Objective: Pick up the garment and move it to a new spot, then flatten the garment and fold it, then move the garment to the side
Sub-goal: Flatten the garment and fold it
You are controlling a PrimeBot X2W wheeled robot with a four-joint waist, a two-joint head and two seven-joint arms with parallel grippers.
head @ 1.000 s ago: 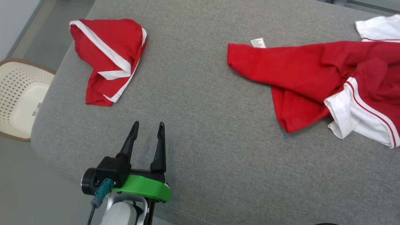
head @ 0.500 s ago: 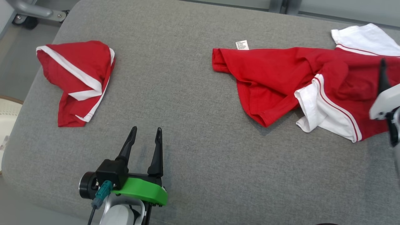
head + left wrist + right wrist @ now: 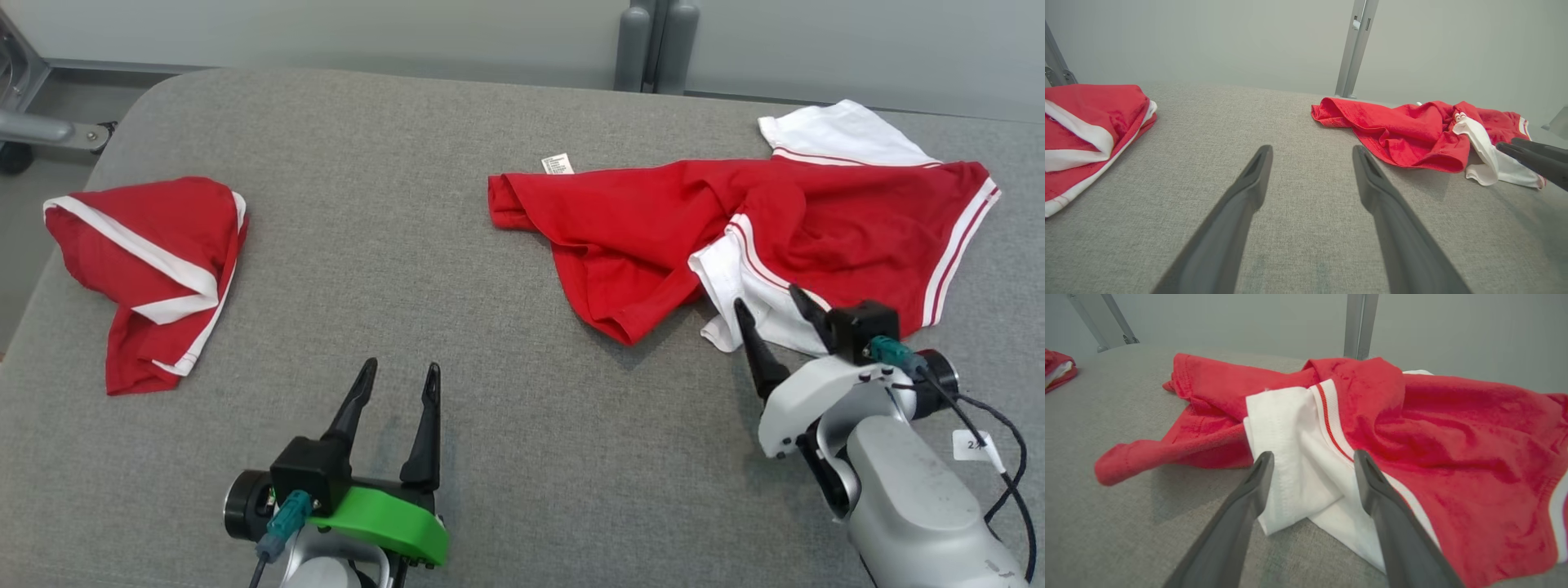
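**Garment [image 3: 653,237] crumpled on the right, gripped by nothing**

Red with white trim, it lies rumpled on the right half of the grey pad [image 3: 522,474]. The head view gives its full spread, a label [image 3: 557,164] at its far edge, and a folded piece [image 3: 147,269] well apart at the left. The right wrist view shows the right gripper [image 3: 766,297] spread wide and empty, with the garment's white part [image 3: 1290,428] between the fingers; whether they touch it I cannot tell. The left gripper [image 3: 402,366] is released over bare pad, and its wrist view catches the right fingers side-on.
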